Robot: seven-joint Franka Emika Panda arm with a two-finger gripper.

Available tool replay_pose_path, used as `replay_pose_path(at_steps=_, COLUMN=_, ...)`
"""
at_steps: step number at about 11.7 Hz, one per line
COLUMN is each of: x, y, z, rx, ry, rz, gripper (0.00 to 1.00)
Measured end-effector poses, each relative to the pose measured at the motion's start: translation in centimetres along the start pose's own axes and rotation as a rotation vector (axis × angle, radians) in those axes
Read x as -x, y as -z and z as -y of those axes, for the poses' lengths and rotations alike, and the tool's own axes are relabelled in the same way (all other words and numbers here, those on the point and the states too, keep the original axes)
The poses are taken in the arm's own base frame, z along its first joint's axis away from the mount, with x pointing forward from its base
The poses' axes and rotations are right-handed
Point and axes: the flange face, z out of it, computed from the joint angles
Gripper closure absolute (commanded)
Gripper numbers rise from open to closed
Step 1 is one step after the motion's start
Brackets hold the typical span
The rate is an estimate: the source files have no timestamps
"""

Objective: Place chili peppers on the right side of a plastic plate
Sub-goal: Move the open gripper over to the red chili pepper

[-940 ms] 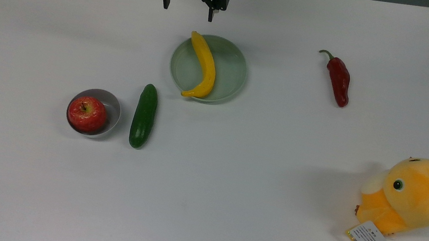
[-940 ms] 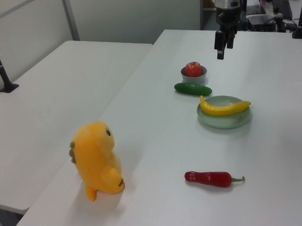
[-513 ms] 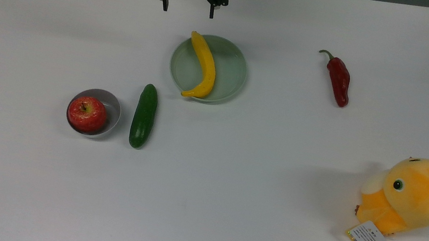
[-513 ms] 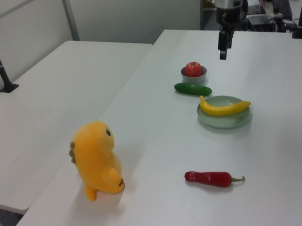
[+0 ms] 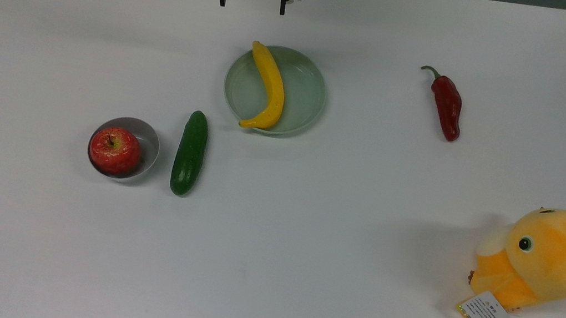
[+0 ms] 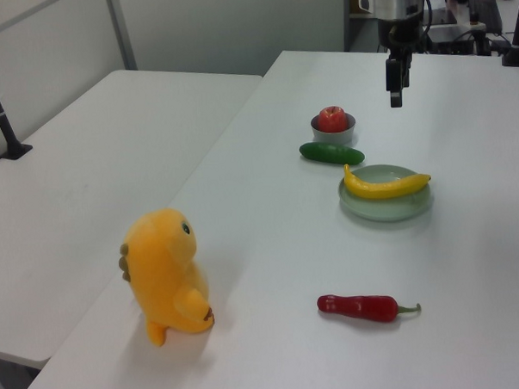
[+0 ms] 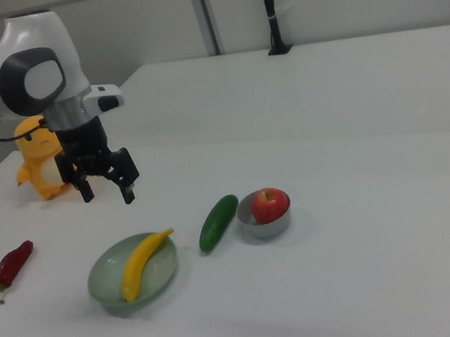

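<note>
Top view: arm cut off by the top edge, just the gripper (image 5: 252, 2) and a bit of white wrist in frame. Boxes of stuff behind the table (image 5: 261, 302) are clipped by that edge too (contents unreadable). Plush toy's tag (image 5: 483, 310) has print too small to read. Left view: gripper (image 6: 396, 92) seen side-on, finger gap not resolvable. Right view: plush toy (image 7: 40, 160) partly hidden behind the arm; arm runs off the right view's left edge.
</note>
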Motion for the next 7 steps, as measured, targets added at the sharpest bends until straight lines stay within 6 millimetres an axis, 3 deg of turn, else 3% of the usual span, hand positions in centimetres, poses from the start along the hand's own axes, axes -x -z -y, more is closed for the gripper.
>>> replay_pose_path(at_steps=3, x=-0.7, y=0.4, z=4.1, rx=-0.003, ry=-0.004, rz=-0.072, gripper=0.00)
replay_pose_path(at_steps=7, x=-1.0, y=-1.0, z=12.5, rx=-0.021, ry=-0.037, rz=-0.102, gripper=0.00)
